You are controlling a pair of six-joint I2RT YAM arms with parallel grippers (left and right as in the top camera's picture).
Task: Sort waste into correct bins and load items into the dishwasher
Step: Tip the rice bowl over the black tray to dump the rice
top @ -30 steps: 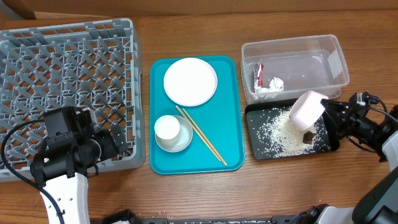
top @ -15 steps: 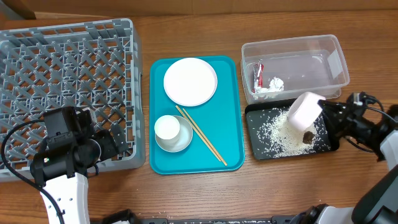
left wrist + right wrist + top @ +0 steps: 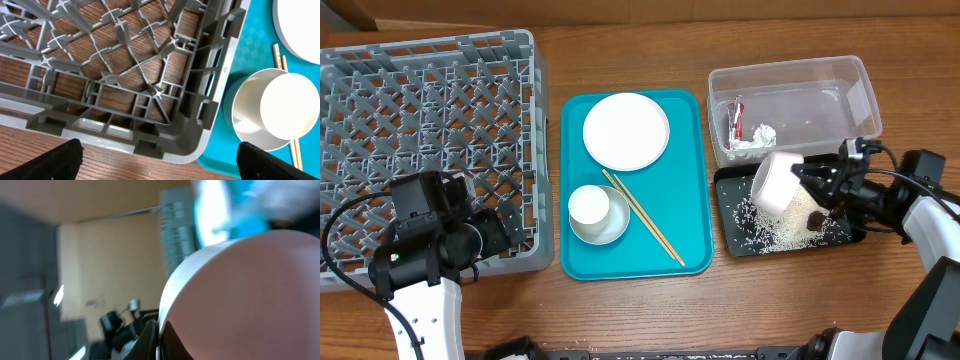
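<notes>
Overhead view: my right jaws are pinched on the rim of the pinkish-white bowl (image 3: pixel 775 183), holding it above the left part of the black tray (image 3: pixel 728 240). Loose rice grains (image 3: pixel 770 225) lie scattered in that tray, with the small brown scrap (image 3: pixel 815 218) near its right end. The bowl is tipped on its side — base toward the teal tray (image 3: pixel 692 170), mouth back toward my wrist, as best I can tell, so its axis runs roughly left to right. My right wrist view is blurred and filled by the bowl's pink curve.

I judge this to be the emptying step. Next, the bowl must be released over the black tray.

The clear tub (image 3: pixel 860 100) holds the napkin (image 3: pixel 763 133) and wrapper (image 3: pixel 737 118). On the teal tray sit the white plate (image 3: pixel 626 131), the white cup (image 3: pixel 588 206) inside the grey bowl (image 3: pixel 612 228), and the chopsticks (image 3: pixel 642 215) — lying diagonally, far-left to near-right.

My left jaws are spread and empty beside the rack's near corner.
</notes>
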